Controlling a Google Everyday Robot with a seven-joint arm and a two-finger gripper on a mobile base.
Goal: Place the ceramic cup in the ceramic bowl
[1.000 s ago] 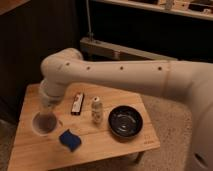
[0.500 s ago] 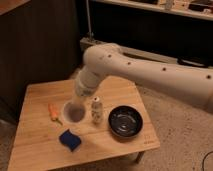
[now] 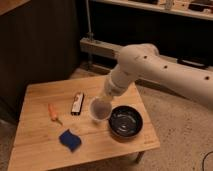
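Beside one bowl (image 3: 127,123), pincer (image 3: 104,98) holds one cup (image 3: 100,109).

The arm (image 3: 150,62) has swung rightward across the counter (image 3: 40,95), from over its left front a second ago to its right half. The pincer (image 3: 104,99) at its end has moved along and now hangs just left of the bowl (image 3: 125,121). The cup (image 3: 100,109) has travelled with it, and its rim now overlaps the bowl's left edge. The orange stick (image 3: 52,112) and the dark bar (image 3: 77,103), each covered at one point earlier, now lie in the open. The shaker is now hidden behind the cup.
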